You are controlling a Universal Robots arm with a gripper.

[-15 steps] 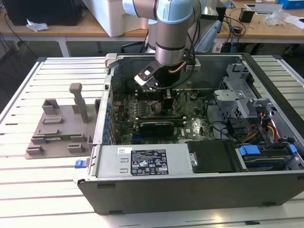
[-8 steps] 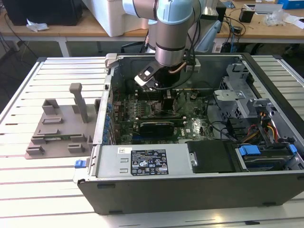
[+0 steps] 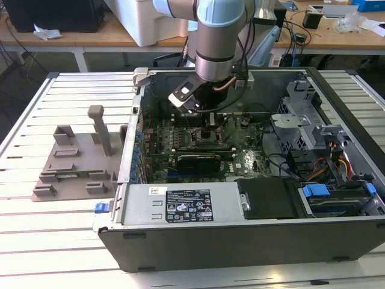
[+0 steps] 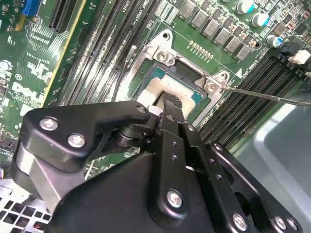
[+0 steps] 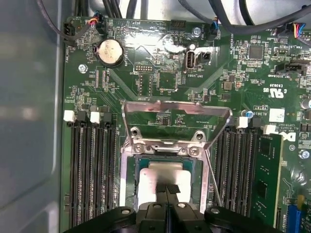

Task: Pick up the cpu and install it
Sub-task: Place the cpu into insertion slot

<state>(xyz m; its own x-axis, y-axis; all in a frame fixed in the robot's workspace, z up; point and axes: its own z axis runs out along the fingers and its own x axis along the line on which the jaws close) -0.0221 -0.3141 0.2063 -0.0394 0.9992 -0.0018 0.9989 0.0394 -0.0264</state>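
Hand (image 5: 167,188) fingers pressed together, gripping nothing, tips over cpu (image 5: 150,177). Cpu appears seated in socket (image 5: 198,180); retention frame (image 5: 146,103) raised, unlatched.

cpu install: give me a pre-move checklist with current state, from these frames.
1. cpu lying inside socket frame: ok.
2. cpu seated flush and keyed correctly: cannot tell.
3. Load plate swung open, clear of the cpu: ok.
4. Lever released, off to the side: ok.
5. Gripper shut, tips centred over the cpu's top: ok.
6. Tips touching the cpu: cannot tell.
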